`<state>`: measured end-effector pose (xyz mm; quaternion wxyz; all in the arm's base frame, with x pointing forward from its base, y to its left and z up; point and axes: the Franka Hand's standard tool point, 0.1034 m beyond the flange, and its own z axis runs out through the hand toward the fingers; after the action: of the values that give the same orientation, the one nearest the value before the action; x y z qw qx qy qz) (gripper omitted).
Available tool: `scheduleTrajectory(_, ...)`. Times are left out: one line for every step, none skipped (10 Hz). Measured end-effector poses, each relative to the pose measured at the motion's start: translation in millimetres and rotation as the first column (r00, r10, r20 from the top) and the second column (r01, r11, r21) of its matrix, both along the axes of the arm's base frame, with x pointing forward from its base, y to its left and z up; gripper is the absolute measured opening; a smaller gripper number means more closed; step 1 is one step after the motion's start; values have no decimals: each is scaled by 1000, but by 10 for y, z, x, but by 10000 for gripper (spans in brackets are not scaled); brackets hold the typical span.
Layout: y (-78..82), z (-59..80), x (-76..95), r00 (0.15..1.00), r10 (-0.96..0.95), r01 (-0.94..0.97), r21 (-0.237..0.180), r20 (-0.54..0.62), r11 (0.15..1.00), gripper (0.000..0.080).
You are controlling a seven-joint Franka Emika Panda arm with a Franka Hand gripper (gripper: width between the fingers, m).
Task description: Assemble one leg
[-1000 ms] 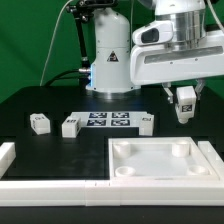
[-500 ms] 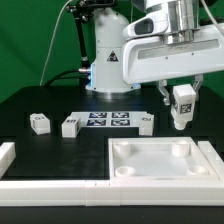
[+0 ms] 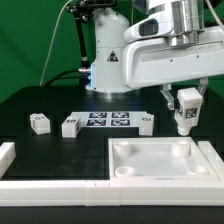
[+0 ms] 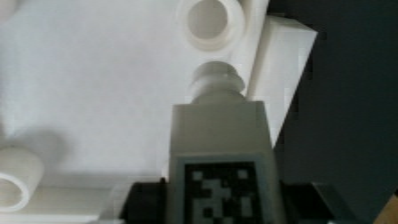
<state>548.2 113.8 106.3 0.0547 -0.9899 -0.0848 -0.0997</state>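
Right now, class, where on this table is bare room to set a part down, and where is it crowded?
Free: the black table between the loose blocks, the tray and the white rail. Crowded: the marker board row, and above the tray, where the gripper holds the leg.

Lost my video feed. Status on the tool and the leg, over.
Tool shut on leg. Leg upright, in the air over tray, not yet seated. Corner socket empty, nothing blocking.
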Motion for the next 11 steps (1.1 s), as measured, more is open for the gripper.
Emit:
scheduleTrajectory(0,-3,-1,1000,0,0,0,0,1000,290)
scheduleTrajectory(1,-8,7,1000,0,0,0,-2,1000,290)
scheduleTrajectory(22,14,156,1000,-1,1,6,-3,1000,290)
scheduleTrajectory(23,33,305,1000,2,-2,10,11,1000,290)
scheduleTrajectory(17,25,404,1000,7,-7,10,21,1000,290)
scheduleTrajectory(29,4,499,999,14,-14,12,32,1000,290)
scheduleTrajectory(16,-29,583,998,37,-37,8,49,999,290)
scheduleTrajectory(-10,-65,651,996,56,-57,2,76,998,290)
scheduleTrajectory(-16,-94,691,992,63,-63,-2,107,998,290)
scheduleTrajectory(-10,-94,685,993,63,-64,-1,104,998,290)
scheduleTrajectory(-12,-96,687,992,63,-63,-1,106,998,290)
